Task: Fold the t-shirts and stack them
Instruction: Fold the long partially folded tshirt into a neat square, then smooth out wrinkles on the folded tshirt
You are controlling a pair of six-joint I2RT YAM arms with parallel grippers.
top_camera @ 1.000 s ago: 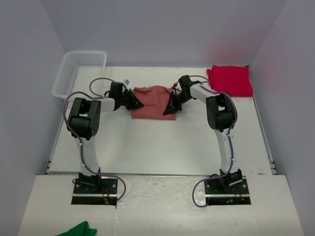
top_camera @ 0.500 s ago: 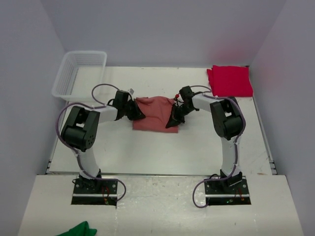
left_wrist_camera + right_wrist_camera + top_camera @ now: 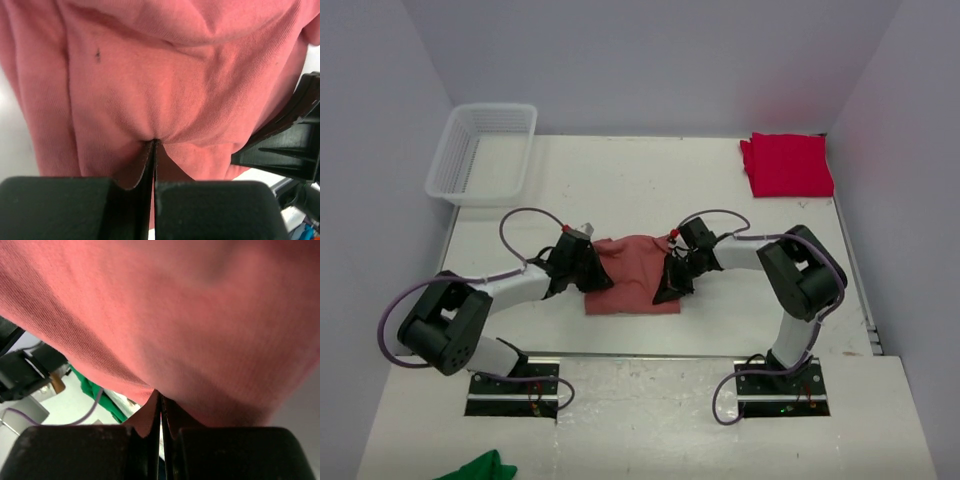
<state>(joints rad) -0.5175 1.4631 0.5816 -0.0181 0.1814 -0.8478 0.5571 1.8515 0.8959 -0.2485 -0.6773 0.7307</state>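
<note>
The dusty salmon-red t-shirt [image 3: 632, 275] is bunched between my two grippers near the table's front middle. My left gripper [image 3: 597, 279] is shut on its left edge; the left wrist view shows the cloth [image 3: 165, 80] pinched at the fingertips [image 3: 154, 142]. My right gripper [image 3: 667, 290] is shut on its right edge; the right wrist view shows the cloth [image 3: 200, 315] pinched between the jaws [image 3: 160, 396]. The crimson red t-shirt [image 3: 787, 164] lies folded at the back right corner.
A white plastic basket [image 3: 483, 151] stands at the back left. A small green cloth [image 3: 480, 467] lies on the near ledge, front left, and shows in the right wrist view [image 3: 102, 397]. The table's front edge [image 3: 640, 353] runs just below the shirt.
Both grippers have pulled the salmon-red shirt from the table's middle toward the front edge, keeping hold of it. The arms have folded back low.
</note>
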